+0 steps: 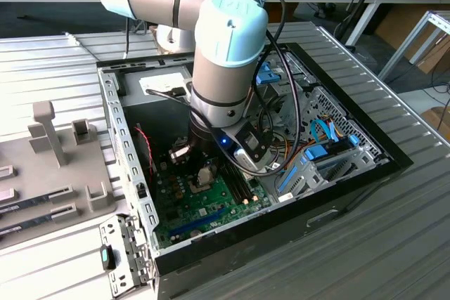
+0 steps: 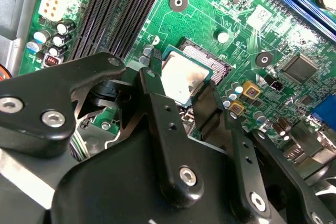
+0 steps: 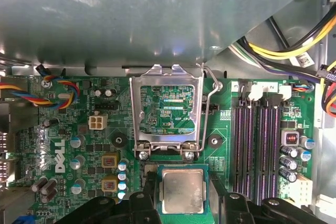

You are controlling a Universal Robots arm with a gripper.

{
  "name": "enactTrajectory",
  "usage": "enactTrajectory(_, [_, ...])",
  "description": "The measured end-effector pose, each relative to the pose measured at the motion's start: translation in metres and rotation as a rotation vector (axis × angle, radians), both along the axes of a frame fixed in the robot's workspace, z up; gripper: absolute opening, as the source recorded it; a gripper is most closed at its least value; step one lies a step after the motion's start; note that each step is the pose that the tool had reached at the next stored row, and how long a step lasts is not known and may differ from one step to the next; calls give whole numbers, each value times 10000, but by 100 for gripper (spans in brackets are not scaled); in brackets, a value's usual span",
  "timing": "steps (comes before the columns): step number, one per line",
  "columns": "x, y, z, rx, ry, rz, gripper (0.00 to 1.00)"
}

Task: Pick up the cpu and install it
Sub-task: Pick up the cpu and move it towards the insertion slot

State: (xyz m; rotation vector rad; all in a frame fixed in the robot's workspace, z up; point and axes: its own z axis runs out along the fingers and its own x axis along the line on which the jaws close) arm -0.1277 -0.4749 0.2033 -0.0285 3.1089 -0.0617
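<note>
The cpu (image 3: 182,190), a small silver-grey square with a thin green rim, sits between my two black fingers (image 3: 150,195) in both wrist views. My gripper (image 3: 182,192) is shut on it, one finger on each side. In the second wrist view the cpu (image 2: 184,77) hangs slightly tilted just over the socket (image 2: 218,61) on the green motherboard (image 2: 220,14), with my gripper (image 2: 181,90) around it. The socket's metal load plate (image 3: 165,108) stands flipped open beside it, lever (image 3: 212,93) raised. In the exterior view my arm (image 1: 228,54) reaches down into the open computer case (image 1: 130,166).
Empty dark memory slots (image 3: 257,145) run close beside the socket. Coloured cable bundles (image 3: 283,45) and a grey metal panel (image 3: 131,14) lie beyond the load plate. A drive cage with blue parts (image 1: 316,159) fills the case's far side. A grey fixture tray (image 1: 42,201) lies outside the case.
</note>
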Motion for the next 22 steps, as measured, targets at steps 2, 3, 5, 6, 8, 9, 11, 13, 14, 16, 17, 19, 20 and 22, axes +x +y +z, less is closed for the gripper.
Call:
enactTrajectory(2, [-2,0,-1,-13,0,-1,47])
enactTrajectory(3, [-3,0,-1,-21,-1,-1,47])
enactTrajectory(5, [-6,13,-3,-20,-3,-1,47])
enactTrajectory(6, [-19,23,-5,-16,-5,-3,47])
enactTrajectory(8, [-64,28,-3,-22,-2,-5,47])
enactTrajectory(9, [-81,29,-3,-21,-2,-4,47])
enactTrajectory(11, [-107,28,-2,-20,-3,-4,47])
enactTrajectory(13, [-115,4,-2,6,-3,-1,47])
enactTrajectory(14, [-118,-22,-3,58,-4,-3,47])
enactTrajectory(16, [-121,-76,-3,239,-3,-6,47])
enactTrajectory(17, [-122,-83,-8,263,-5,-89,47])
enactTrajectory(19, [-121,-102,-17,292,-5,-197,47])
enactTrajectory(20, [-121,-115,-19,295,-5,-197,47])
enactTrajectory(22, [-121,-138,-24,297,-5,-196,47])
